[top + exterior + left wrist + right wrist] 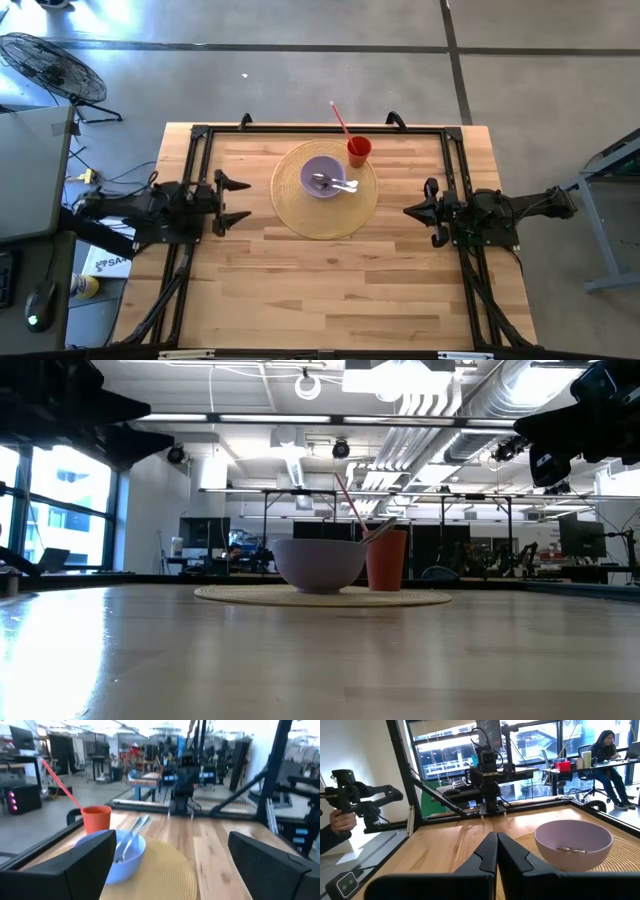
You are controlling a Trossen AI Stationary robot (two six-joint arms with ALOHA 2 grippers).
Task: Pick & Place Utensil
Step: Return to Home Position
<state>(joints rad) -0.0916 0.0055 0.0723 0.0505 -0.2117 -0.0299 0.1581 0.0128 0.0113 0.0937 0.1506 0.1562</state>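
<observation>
A lilac bowl [323, 177] stands on a round woven mat [325, 215] toward the table's far side. Metal utensils [334, 184] lie in it, their handles leaning on the rim toward the right [133, 836]. An orange cup [359, 151] with a red straw [340, 120] stands on the mat's far right part. My left gripper [237, 200] is moving, open, at the table's left, level with the bowl, fingers pointing at it [170, 870]. My right gripper [410, 210] waits shut at the right of the mat [496, 852]. Bowl [320, 563] and cup [386, 560] also show in the low view.
A black frame [200, 135] runs along the table's left, far and right edges. Bare wood [320, 290] spreads from the mat to the near edge. Beyond the table, a person's hand [340, 820] holds a dark device and another person [607, 750] sits at a desk.
</observation>
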